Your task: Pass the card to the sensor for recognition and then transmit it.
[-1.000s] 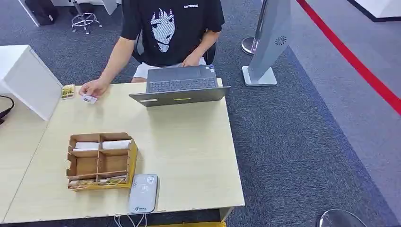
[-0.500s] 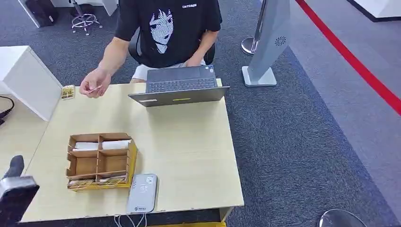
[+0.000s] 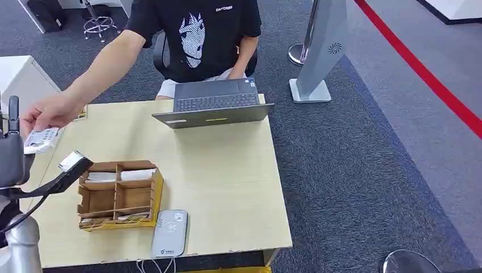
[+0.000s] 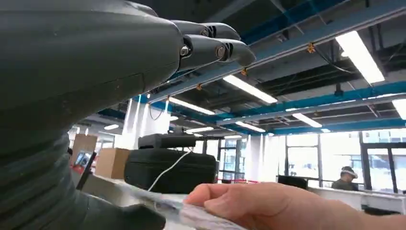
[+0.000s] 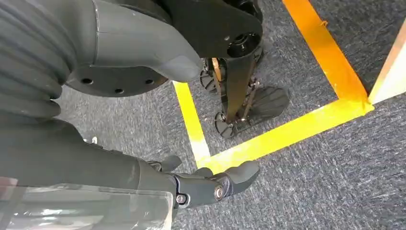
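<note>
The person's hand [image 3: 50, 111] offered the card [image 3: 41, 139] to the left hand [image 3: 14, 159], whose open fingers [image 4: 215, 45] (not yet gripping) risked dropping it beside the tabletop [image 3: 227, 182].

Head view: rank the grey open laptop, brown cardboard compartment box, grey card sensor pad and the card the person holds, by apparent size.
1. Grey open laptop
2. Brown cardboard compartment box
3. Grey card sensor pad
4. Card, partly covered by the person's hand, so its full size is unsure.

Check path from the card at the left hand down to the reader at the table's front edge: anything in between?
The cardboard organizer sits between the card, held by the person's hand at the left hand, and the reader. Passing above it looks clear.
</note>
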Action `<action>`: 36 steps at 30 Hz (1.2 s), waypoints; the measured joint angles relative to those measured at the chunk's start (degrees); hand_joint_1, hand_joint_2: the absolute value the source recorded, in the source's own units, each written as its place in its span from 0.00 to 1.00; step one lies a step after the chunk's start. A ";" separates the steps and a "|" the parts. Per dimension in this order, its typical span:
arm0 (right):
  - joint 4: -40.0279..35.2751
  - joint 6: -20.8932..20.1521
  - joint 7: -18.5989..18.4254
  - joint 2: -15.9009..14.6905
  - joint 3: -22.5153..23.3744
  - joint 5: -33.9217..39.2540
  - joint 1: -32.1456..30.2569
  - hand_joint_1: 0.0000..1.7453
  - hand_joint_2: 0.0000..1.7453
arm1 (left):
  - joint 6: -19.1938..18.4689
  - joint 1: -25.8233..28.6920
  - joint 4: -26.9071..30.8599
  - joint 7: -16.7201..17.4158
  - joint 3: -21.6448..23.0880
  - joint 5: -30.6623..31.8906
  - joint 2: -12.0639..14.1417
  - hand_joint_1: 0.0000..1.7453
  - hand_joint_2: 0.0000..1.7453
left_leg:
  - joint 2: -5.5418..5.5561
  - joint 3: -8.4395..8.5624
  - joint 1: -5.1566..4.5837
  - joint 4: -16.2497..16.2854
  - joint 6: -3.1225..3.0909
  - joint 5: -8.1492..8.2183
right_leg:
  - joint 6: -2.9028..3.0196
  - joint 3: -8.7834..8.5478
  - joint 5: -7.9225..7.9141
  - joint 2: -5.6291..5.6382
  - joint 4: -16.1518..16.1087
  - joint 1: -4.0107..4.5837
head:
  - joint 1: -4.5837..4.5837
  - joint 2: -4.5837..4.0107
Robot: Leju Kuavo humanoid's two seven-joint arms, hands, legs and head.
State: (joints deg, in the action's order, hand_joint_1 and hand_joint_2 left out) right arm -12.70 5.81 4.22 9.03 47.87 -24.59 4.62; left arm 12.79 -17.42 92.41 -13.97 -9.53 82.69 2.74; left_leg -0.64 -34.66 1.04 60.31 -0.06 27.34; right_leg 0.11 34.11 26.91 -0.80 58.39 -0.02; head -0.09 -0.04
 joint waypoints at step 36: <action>0.00 4.66 -1.99 -0.02 0.66 -0.59 -0.46 0.00 1.00 | 7.30 12.52 12.71 -5.34 10.39 -7.13 -10.37 1.00 1.00 | -0.27 -0.04 -0.14 0.00 -0.09 0.28 | -0.17 0.03 0.12 0.21 -0.05 -0.13 | 0.07 0.00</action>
State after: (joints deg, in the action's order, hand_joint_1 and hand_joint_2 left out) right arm -12.70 10.47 2.23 9.01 48.52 -25.18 4.16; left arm 20.09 -4.90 105.12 -19.30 0.86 75.56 -7.63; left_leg -0.91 -34.70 0.91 60.31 -0.15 27.62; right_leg -0.07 34.14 27.03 -0.59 58.35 -0.15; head -0.02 -0.04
